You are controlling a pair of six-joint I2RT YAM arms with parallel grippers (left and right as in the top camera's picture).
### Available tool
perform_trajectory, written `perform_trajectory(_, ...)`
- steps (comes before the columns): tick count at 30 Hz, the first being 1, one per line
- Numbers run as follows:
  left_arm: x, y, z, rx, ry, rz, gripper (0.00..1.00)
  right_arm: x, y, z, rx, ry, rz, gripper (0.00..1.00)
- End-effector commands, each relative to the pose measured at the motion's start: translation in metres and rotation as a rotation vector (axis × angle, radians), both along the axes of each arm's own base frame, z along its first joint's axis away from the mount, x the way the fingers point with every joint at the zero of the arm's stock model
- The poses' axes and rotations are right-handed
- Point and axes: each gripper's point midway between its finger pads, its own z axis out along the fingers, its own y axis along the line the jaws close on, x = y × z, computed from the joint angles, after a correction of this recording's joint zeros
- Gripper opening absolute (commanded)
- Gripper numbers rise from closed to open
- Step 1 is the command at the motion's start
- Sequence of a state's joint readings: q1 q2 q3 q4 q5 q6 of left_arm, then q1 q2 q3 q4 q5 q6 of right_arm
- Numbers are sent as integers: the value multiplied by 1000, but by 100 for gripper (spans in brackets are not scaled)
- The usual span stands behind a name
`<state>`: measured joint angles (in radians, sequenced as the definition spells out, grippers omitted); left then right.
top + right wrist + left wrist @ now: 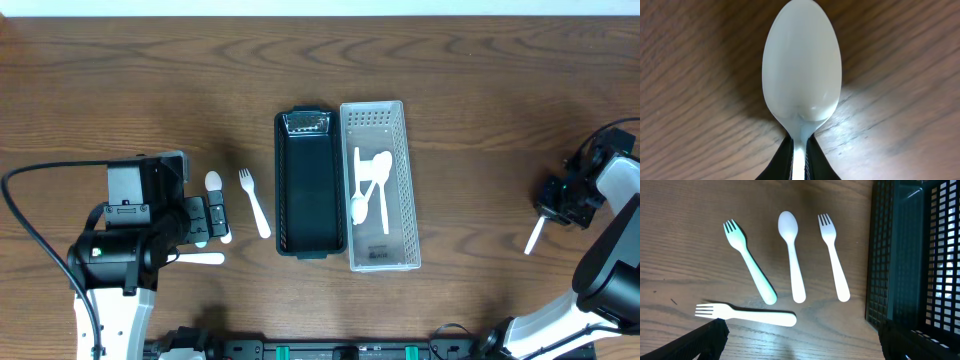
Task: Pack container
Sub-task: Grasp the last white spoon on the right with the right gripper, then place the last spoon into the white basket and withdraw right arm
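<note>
A black mesh container stands mid-table beside a white perforated tray that holds white spoons. Left of the black container lie a white fork, a white spoon and another fork. My left gripper hovers open and empty over them. The left wrist view shows a pale fork, the spoon, a fork and a crosswise fork ahead of the open fingers. My right gripper at the far right is shut on a white spoon.
The black container's mesh wall fills the right side of the left wrist view. The held spoon's handle sticks out below the right gripper, over bare wood. The table's far edge runs along the top of the overhead view.
</note>
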<state>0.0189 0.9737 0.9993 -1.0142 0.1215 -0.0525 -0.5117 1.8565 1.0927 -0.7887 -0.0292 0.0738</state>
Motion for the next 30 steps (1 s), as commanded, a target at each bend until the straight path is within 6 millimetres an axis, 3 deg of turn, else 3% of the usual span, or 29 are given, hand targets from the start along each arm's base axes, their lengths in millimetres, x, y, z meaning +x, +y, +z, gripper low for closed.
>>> perform_trajectory(1,2,1,6,-4,-13,8,98,7,17,7,45,-12,-37,1)
perform_trajectory(5,2,1,6,-4,-13,8,98,33,40,48,33,-90,53,1)
perform_trajectory(8,2,1,6,-4,-13,8,98,57,67,94,8,-187,156,1)
perform_trajectory(12,2,1,6,-4,-13,8,98,86,126,169,-19,-366,308,1)
perform_trajectory(16,2,1,6,-4,-13,8,98,94,196,211,14,-466,437,1)
perform_trajectory(19,2,1,6,-4,-13,8,98,90,243,210,56,-469,503,1)
perform_trajectory(22,2,1,6,-4,-13,8,98,87,280,196,66,-441,558,1)
perform_trajectory(25,2,1,6,-4,-13,8,98,87,298,174,21,-387,563,1)
perform_trajectory(30,2,1,6,-4,-13,8,98,85,314,120,-12,-250,526,1)
